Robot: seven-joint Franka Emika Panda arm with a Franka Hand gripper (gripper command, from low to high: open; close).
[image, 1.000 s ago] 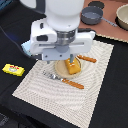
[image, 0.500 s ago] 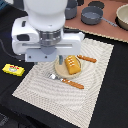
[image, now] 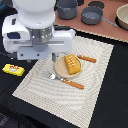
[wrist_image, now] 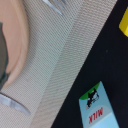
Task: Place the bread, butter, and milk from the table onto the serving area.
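The bread, an orange-brown loaf with pale dots, lies on the round tan plate on the beige placemat. The butter, a flat yellow packet, lies on the black table off the mat at the exterior view's left; its corner shows in the wrist view. The milk lies on the black table just off the mat's edge in the wrist view; the arm hides it in the exterior view. My gripper hangs over the mat's edge near the plate. A finger shows just left of the plate in the exterior view.
An orange-handled fork and knife lie beside the plate. A brown board with grey pots stands behind the mat. A pale bowl is at the exterior view's far right.
The arm has moved from over the plate toward the exterior view's left. The bread stays on the plate, now uncovered.
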